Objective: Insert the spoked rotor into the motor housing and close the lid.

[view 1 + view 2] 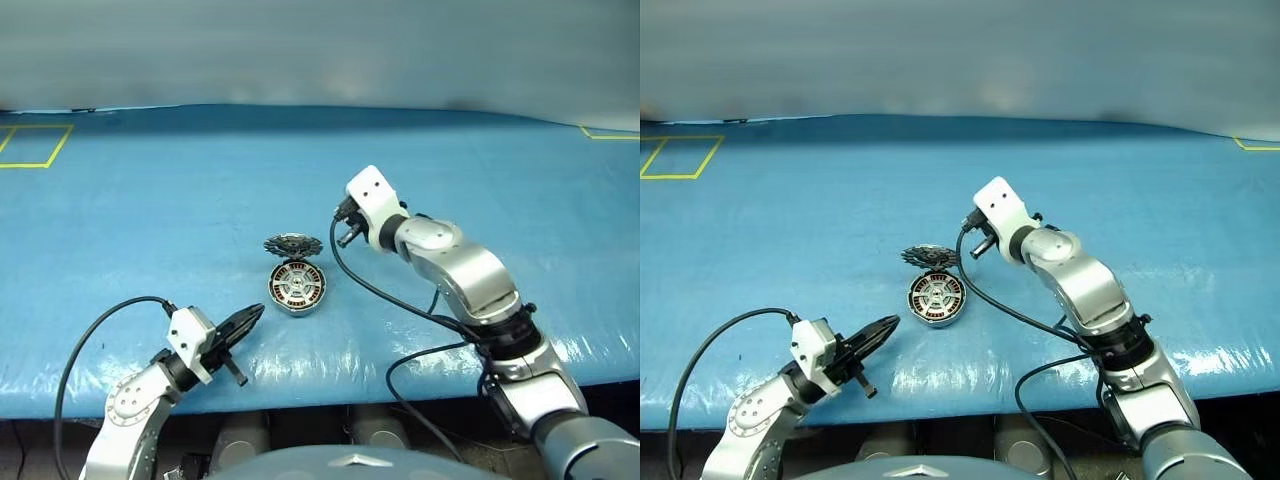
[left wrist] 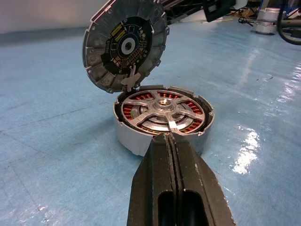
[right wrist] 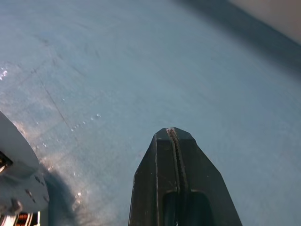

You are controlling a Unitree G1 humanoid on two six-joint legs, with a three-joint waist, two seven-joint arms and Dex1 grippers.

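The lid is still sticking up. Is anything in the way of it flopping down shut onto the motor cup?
Nothing visible blocks it. The lid stands open, hinged at the cup's far edge. The spoked wheel already sits flat inside the cup. Both shut grippers are clear: the left gripper in front, the right gripper over bare blue table.

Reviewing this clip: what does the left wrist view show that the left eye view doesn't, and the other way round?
Left wrist view: the copper windings of the motor housing, the spoked rotor seated inside, the raised lid and its patterned inner face, and the left hand shut just short of the housing wall.
Left eye view: both arms over the blue table, with the right hand raised beside the lid.
Both: the open housing with the rotor in place, lid not yet closed.
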